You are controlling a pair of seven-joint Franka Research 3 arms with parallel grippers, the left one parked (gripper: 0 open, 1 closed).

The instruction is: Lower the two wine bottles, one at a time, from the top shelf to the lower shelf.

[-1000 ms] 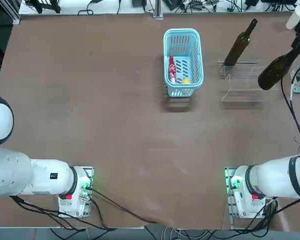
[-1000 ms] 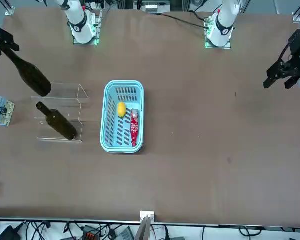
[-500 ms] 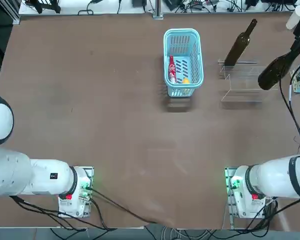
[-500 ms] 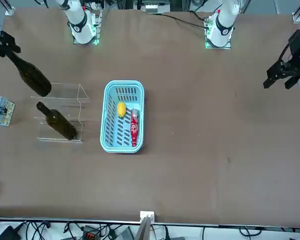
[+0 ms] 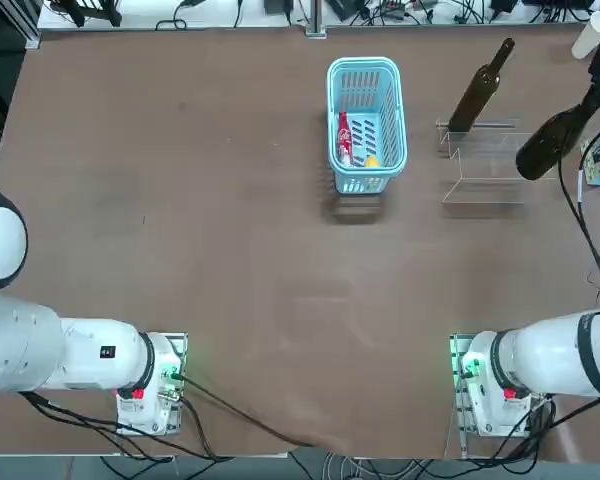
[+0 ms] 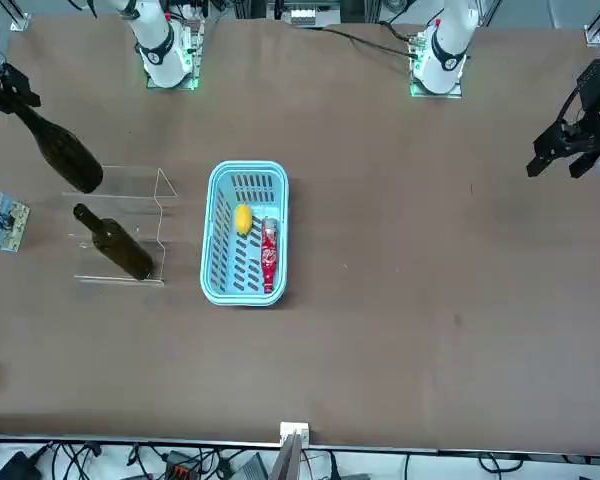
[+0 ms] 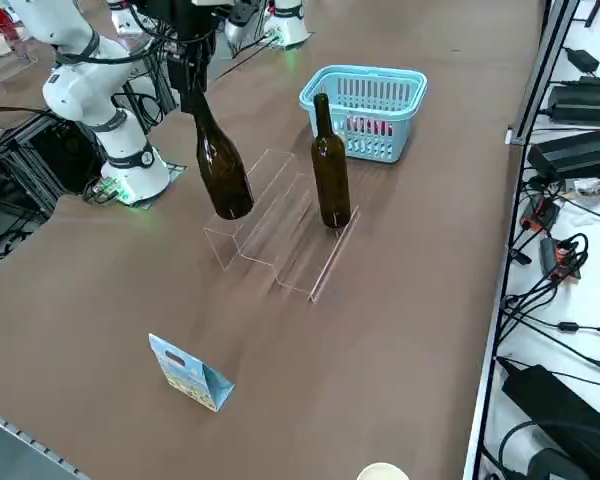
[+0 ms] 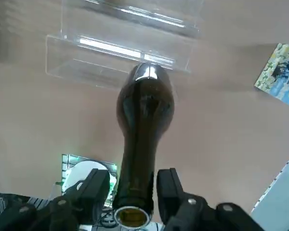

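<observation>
1. Staying a little open, the right gripper [image 8: 134, 187] is hanging around one wine bottle's neck [image 8: 139, 168] at 2 o'clock.
2. The other wine bottle [image 5: 478, 95] is standing toward 10 o'clock from it.

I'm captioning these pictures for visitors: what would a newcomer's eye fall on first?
Probably the dark wine bottle at the clear stand, with the right hand open around its neck. Its twin stands on the same stand, nearer the front camera. Next comes the light-blue basket beside the stand, holding a small red bottle.
</observation>
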